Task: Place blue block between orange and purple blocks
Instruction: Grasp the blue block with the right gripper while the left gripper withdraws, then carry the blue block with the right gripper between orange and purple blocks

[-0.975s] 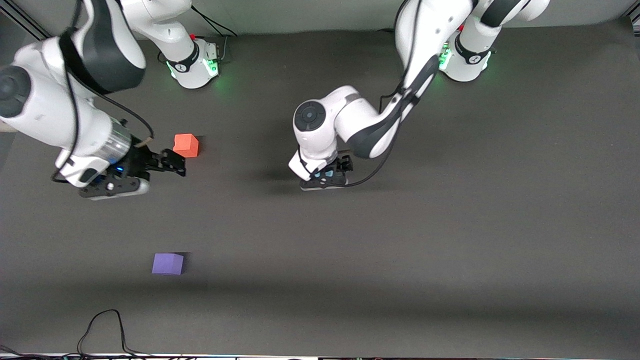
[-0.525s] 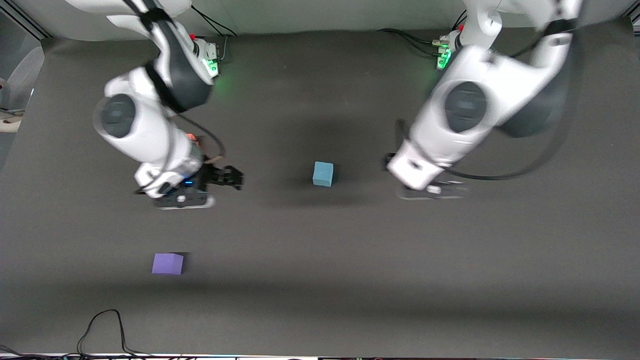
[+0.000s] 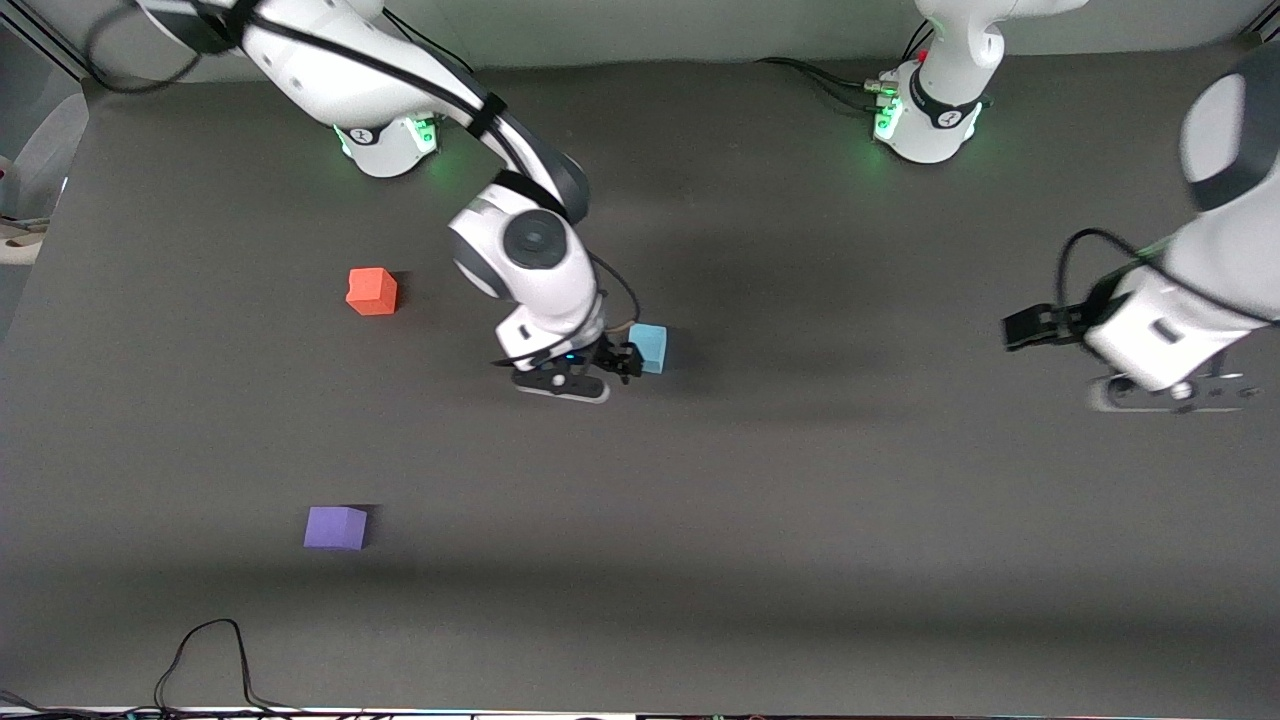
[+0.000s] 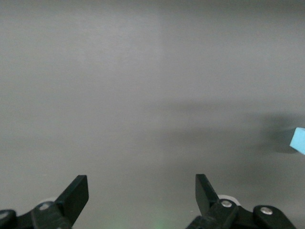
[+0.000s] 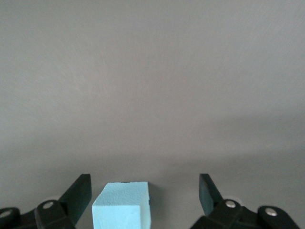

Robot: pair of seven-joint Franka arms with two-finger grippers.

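Observation:
The light blue block (image 3: 648, 348) sits on the dark mat near the middle of the table. My right gripper (image 3: 622, 362) is above the block and open. In the right wrist view the block (image 5: 121, 205) lies between the spread fingers of that gripper (image 5: 143, 191), closer to one finger, with gaps on both sides. The orange block (image 3: 372, 291) lies toward the right arm's end. The purple block (image 3: 335, 527) lies nearer the front camera than the orange one. My left gripper (image 3: 1022, 330) is open and empty over bare mat at the left arm's end, also seen in its wrist view (image 4: 141, 188).
A black cable (image 3: 205, 655) loops at the table's front edge near the purple block. The left wrist view catches a corner of the blue block (image 4: 299, 141) at its edge.
The left gripper let go of the blue block and drew back to its own end of the table. The right gripper moved from beside the orange block to the blue block.

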